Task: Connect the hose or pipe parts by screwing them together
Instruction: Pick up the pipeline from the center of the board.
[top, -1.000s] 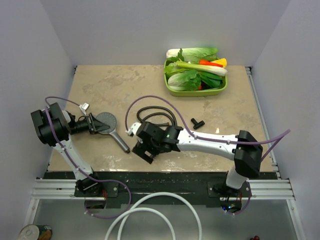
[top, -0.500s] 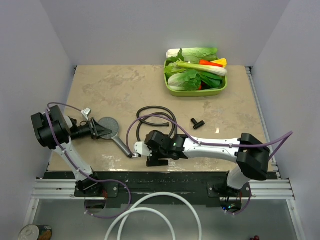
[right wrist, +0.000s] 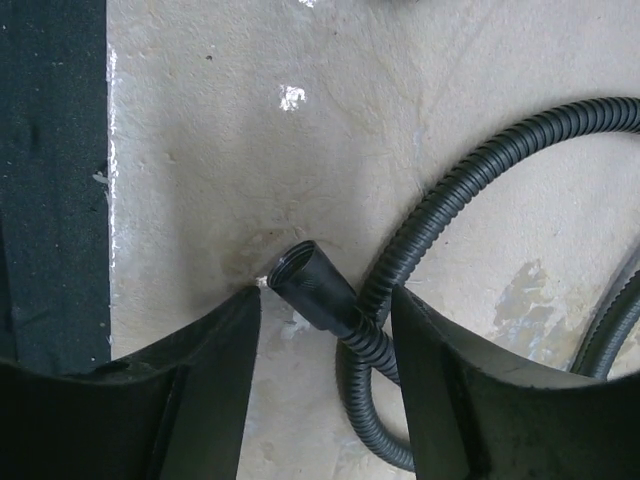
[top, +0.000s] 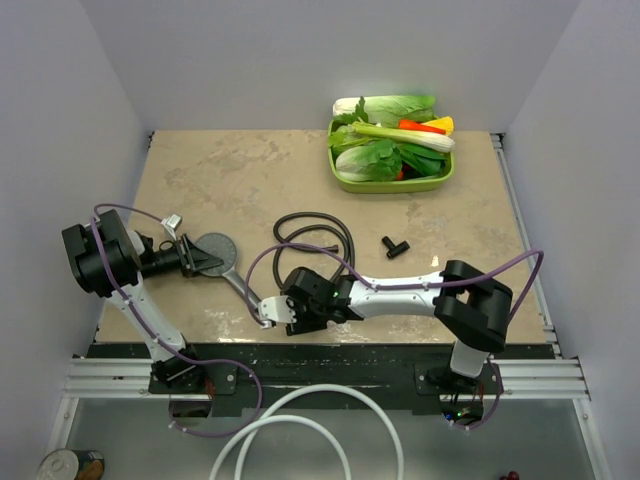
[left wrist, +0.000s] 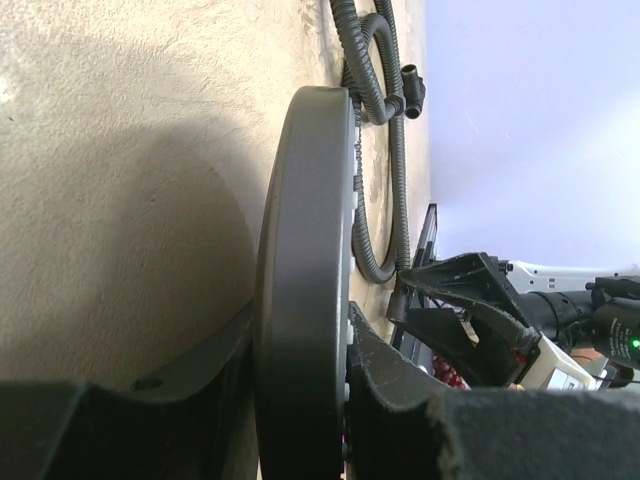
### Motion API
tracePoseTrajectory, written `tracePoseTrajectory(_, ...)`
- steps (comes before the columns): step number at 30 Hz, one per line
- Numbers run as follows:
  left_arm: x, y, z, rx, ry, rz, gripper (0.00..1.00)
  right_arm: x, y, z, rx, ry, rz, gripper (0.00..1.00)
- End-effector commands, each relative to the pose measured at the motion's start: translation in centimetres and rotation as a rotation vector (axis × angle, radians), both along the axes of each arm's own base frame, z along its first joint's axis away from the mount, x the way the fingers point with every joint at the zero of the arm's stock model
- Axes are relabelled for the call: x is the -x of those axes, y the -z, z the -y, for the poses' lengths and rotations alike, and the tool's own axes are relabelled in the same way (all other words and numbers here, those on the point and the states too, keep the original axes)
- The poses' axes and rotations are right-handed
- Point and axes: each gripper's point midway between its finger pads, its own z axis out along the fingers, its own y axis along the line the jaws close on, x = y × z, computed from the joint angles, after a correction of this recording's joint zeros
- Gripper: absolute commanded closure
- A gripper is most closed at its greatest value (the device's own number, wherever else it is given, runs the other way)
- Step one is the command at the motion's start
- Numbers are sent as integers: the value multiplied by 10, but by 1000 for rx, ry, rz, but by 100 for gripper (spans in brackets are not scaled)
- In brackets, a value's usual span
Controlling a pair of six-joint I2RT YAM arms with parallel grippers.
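The right hand (right wrist: 325,295), spread, straddles the hose end (right wrist: 308,282) on the bench (right wrist: 200,150) near the handle tip of the shower head (left wrist: 300,200); the left hand (left wrist: 300,400) pinches that head's disc. Closing could squirt the hose end sideways, because its long axis slants across the gap, with the mouth angled toward 1 side.

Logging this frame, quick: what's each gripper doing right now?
Left gripper: closed on the shower head, gripping its disc rim.
Right gripper: open, fingers either side of the hose end, not gripping it.
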Motion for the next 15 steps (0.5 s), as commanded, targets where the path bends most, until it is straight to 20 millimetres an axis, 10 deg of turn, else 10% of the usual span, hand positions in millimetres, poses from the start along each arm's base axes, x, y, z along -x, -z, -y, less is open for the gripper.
tracePoseTrajectory(1,-15,1,-12,-88,15,157,100,-1,-11,-15,-78,-30,-13,47)
tracePoseTrajectory(15,-13,-1,-11,-77,25,163,100,0,-2,-27,-104,20,-76,78)
